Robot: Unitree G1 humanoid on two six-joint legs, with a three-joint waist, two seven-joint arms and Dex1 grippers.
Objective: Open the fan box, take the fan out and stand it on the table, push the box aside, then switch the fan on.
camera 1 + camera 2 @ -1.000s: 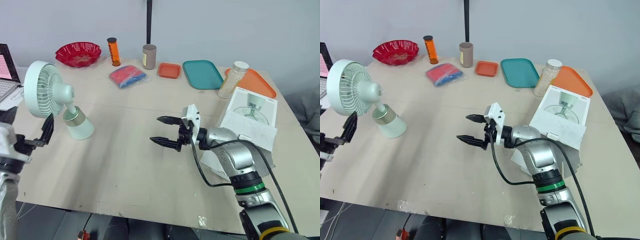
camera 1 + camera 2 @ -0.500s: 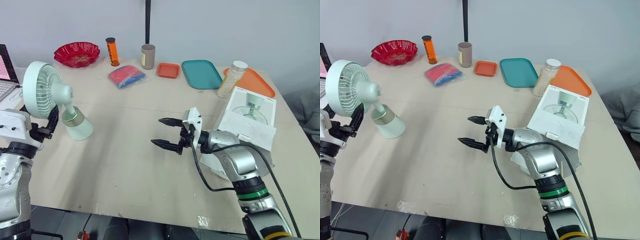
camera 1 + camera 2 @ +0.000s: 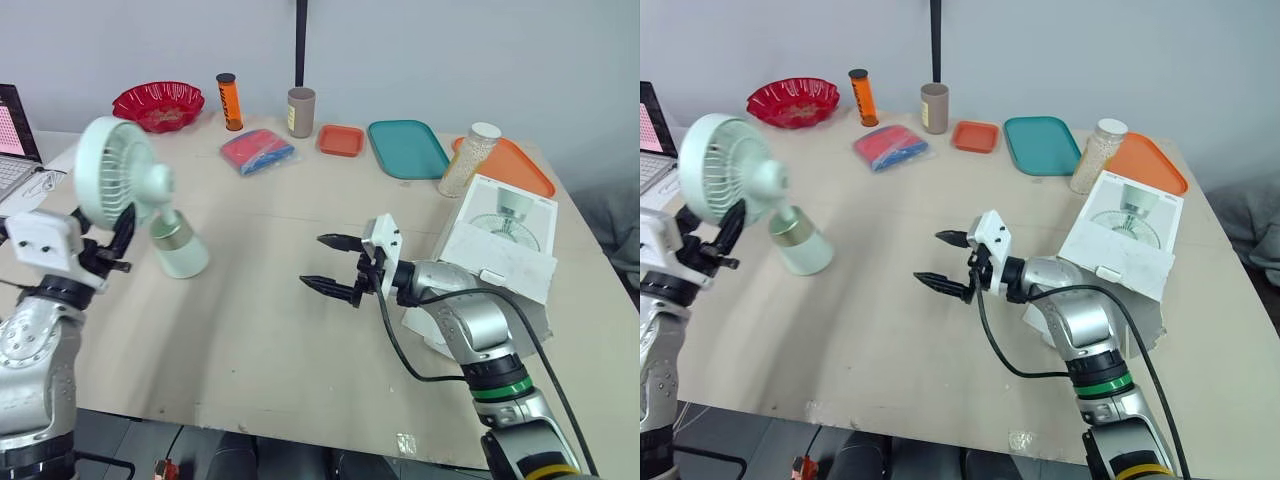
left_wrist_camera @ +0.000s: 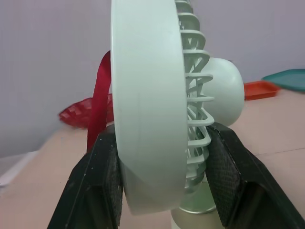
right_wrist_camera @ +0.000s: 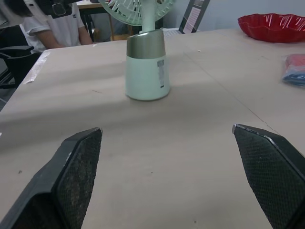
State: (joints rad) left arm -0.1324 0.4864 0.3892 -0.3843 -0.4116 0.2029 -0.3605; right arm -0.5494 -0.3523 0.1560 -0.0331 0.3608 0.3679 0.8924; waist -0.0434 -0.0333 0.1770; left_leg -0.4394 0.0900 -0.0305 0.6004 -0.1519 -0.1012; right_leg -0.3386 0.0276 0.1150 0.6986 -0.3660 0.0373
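Well, the big wooden table (image 3: 250, 330) carries everything. The white fan box (image 3: 500, 240) lies on the robot's right side, just beside the right arm. The pale green fan (image 3: 125, 190) stands with its base on the table at the left. The left gripper (image 4: 164, 138) is clamped on the fan's head, one finger on each side. The right gripper (image 3: 312, 261) hangs over the table's middle, fingers spread wide, empty.

No readable text or labels
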